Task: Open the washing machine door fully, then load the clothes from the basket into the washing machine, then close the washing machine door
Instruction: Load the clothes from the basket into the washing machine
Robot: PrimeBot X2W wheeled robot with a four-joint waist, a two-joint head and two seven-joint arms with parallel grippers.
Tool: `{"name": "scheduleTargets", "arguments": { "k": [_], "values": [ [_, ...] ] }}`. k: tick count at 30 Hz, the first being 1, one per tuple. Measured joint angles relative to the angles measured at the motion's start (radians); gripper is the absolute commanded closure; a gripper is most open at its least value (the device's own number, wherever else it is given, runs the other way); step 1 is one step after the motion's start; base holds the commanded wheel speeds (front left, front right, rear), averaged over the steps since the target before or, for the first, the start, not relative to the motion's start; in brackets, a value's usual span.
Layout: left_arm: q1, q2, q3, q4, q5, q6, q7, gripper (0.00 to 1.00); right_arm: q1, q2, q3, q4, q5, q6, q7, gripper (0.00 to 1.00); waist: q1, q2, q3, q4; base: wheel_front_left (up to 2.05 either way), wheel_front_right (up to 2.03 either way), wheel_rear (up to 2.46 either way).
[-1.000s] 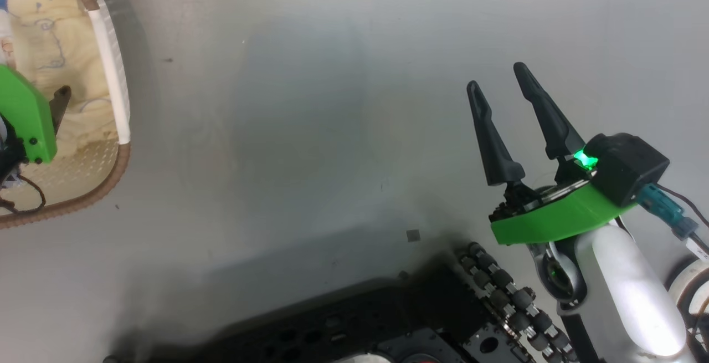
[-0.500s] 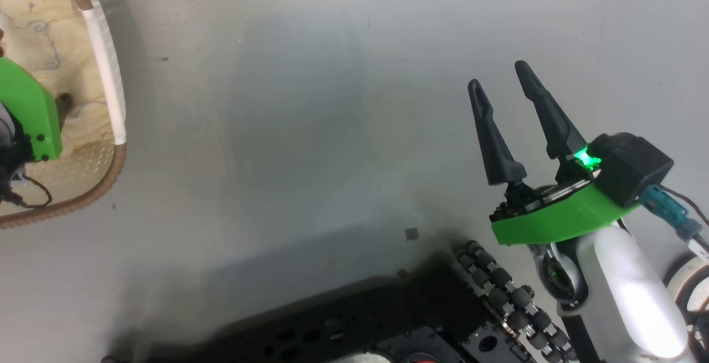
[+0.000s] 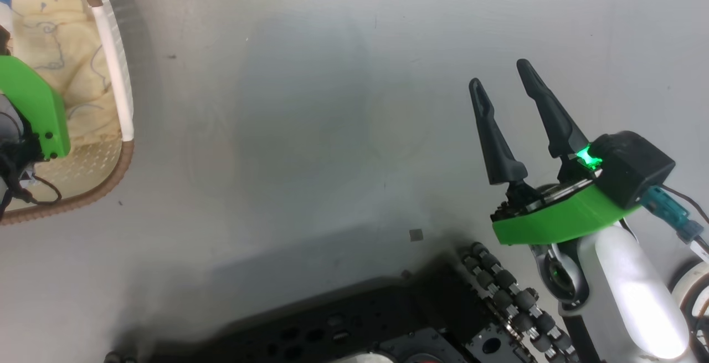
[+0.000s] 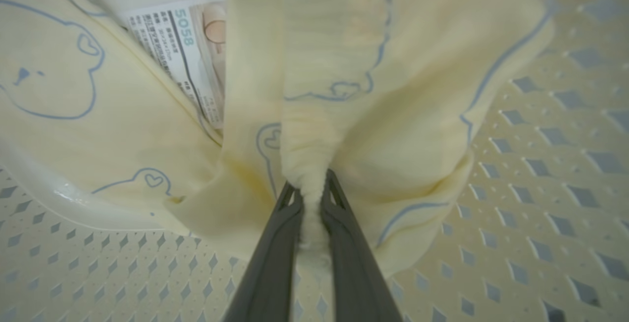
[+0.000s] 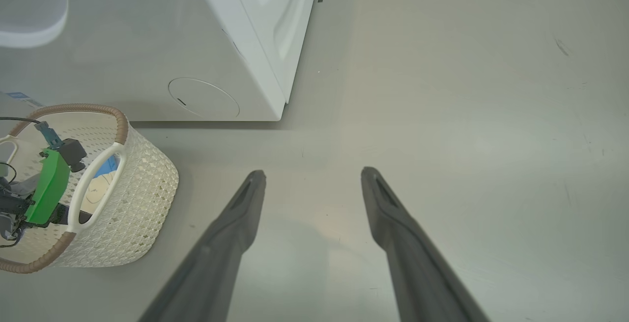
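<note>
While the left gripper (image 4: pixel 310 184) pinched a fold of the clothes (image 4: pixel 403 96) inside the basket (image 4: pixel 550 174) (its label (image 4: pixel 182 51) showing beside the cloth), the right gripper (image 3: pixel 505 75) hung wide open, empty, above the floor (image 3: pixel 310 102).

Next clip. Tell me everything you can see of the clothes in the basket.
The clothes are soft pale cream-yellow fabric with thin blue line drawings, crumpled inside the perforated cream basket and partly covering a printed label on its bottom. The left gripper is shut on a bunched fold, which rises as a ridge between its fingers.
</note>
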Motion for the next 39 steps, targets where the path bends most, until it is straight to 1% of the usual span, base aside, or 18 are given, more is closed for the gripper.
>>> {"name": "scheduleTargets", "arguments": {
  "k": [9, 16, 27, 33, 35, 36, 39],
  "values": [
    [0.000, 0.005, -0.002, -0.032, -0.034, 0.000, -0.012, 1.00, -0.016, 0.000, 0.001, 0.003, 0.000, 0.000, 0.000, 0.00, 0.0000, 0.0000, -0.017, 0.013, 0.00, 0.00, 0.00],
    [0.048, 0.012, -0.025, -0.103, -0.051, 0.000, -0.050, 1.00, -0.048, 0.000, -0.007, 0.006, -0.006, 0.000, 0.000, 0.00, 0.0000, 0.0000, -0.080, 0.034, 0.00, 0.00, 0.00],
    [0.173, 0.016, -0.048, -0.214, -0.086, 0.000, -0.233, 1.00, -0.032, 0.000, -0.018, 0.065, -0.016, 0.000, 0.000, 0.00, -0.0001, 0.0000, -0.248, 0.072, 0.00, 0.00, 0.00],
    [0.230, 0.030, -0.067, -0.288, -0.098, 0.000, -0.330, 1.00, -0.014, 0.000, -0.029, 0.094, -0.018, 0.000, 0.000, 0.00, -0.0002, 0.0001, -0.355, 0.097, 0.00, 0.00, 0.00],
    [0.245, 0.034, -0.069, -0.308, -0.103, 0.000, -0.368, 1.00, -0.008, -0.001, -0.032, 0.109, -0.025, 0.000, 0.000, 0.00, -0.0001, 0.0001, -0.390, 0.106, 0.00, 0.00, 0.00],
    [0.260, 0.039, -0.068, -0.327, -0.104, 0.000, -0.414, 1.00, 0.000, -0.001, -0.034, 0.118, -0.025, 0.000, 0.000, 0.00, -0.0002, 0.0001, -0.426, 0.117, 0.00, 0.00, 0.00],
    [0.277, 0.044, -0.064, -0.357, -0.120, 0.000, -0.477, 1.00, 0.016, -0.001, -0.036, 0.135, -0.025, 0.000, 0.000, 0.00, -0.0002, 0.0001, -0.475, 0.133, 0.00, 0.00, 0.00]
  ]
}}
